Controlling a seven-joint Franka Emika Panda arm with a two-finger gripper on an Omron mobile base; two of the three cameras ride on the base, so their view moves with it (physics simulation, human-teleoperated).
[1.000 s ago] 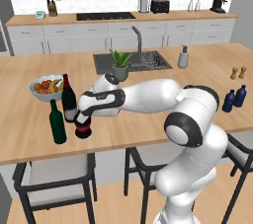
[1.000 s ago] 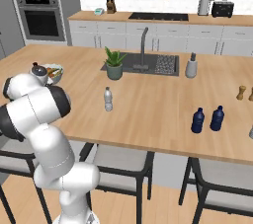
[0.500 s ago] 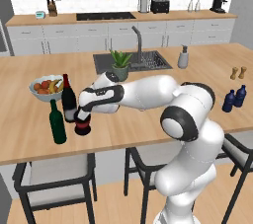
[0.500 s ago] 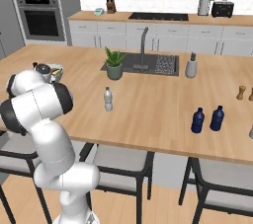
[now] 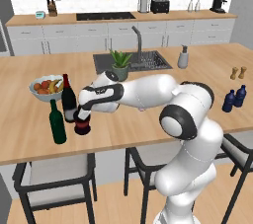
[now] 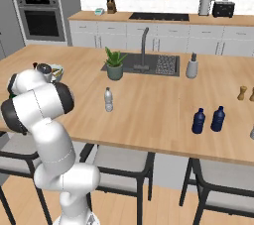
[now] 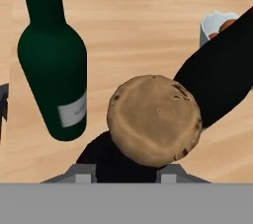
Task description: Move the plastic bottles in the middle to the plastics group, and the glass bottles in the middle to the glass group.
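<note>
Directly beneath the claw (image 5: 82, 114) stands the squat black bottle (image 5: 82, 125), upright on the worktop (image 5: 148, 124), its long axis vertical and at a slant to the claw, cork (image 7: 154, 118) uppermost. The claw is closed on its neck. Just beside it stand the green wine bottle (image 5: 57, 122) and the black wine bottle (image 5: 68, 98).

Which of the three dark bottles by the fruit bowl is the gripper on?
The squat black red-banded bottle, the shortest; gripper is around its neck. The green wine bottle and black wine bottle stand free.
</note>
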